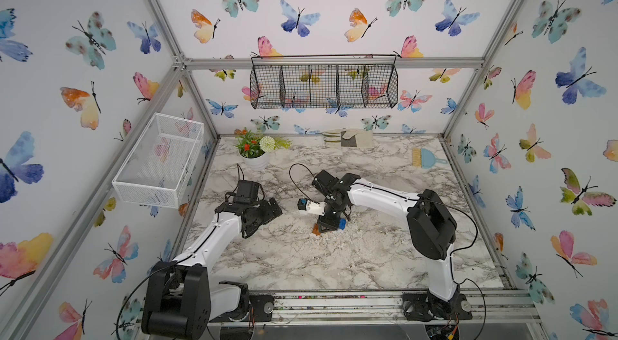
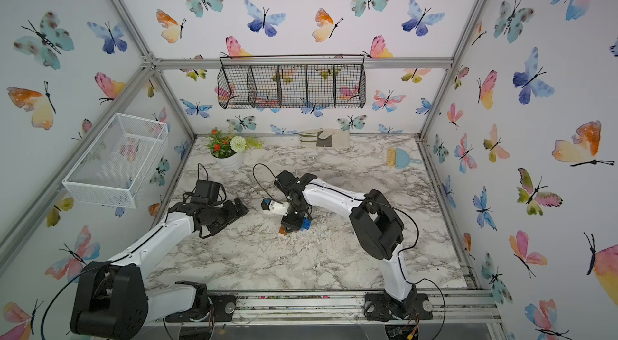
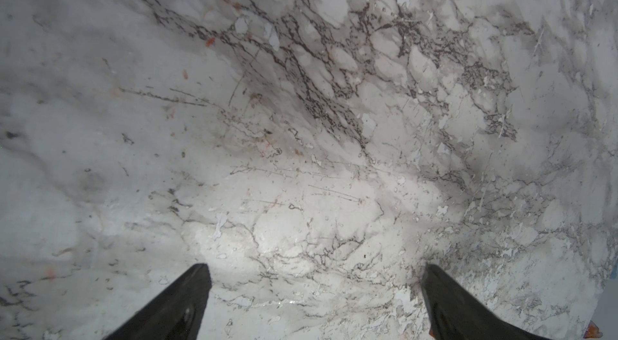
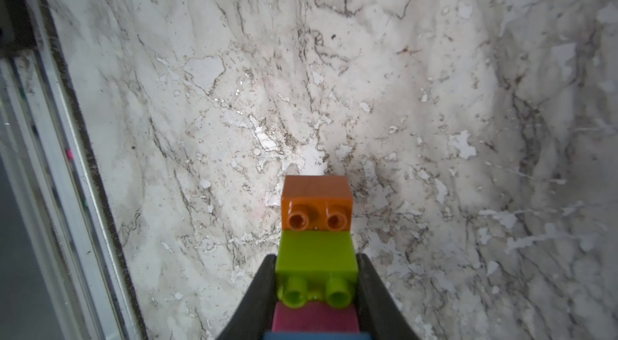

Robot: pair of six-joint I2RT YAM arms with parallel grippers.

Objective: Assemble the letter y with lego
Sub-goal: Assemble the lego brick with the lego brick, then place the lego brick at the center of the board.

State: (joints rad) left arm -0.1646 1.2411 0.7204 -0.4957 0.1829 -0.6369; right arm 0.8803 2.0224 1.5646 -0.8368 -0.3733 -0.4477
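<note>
My right gripper is shut on a stack of joined lego. Its fingers clamp the sides of the lime green brick. The orange brick sticks out past the fingertips, at or just above the marble table. Behind the green brick sit a pink brick and the edge of a blue brick. In both top views this gripper points down at mid-table, with orange and blue showing beside it. My left gripper stands open and empty to its left.
A flower pot, folded gloves and a blue hand brush lie along the back of the table. A white wire basket hangs on the left wall, a black one on the back wall. The table's front rail runs nearby.
</note>
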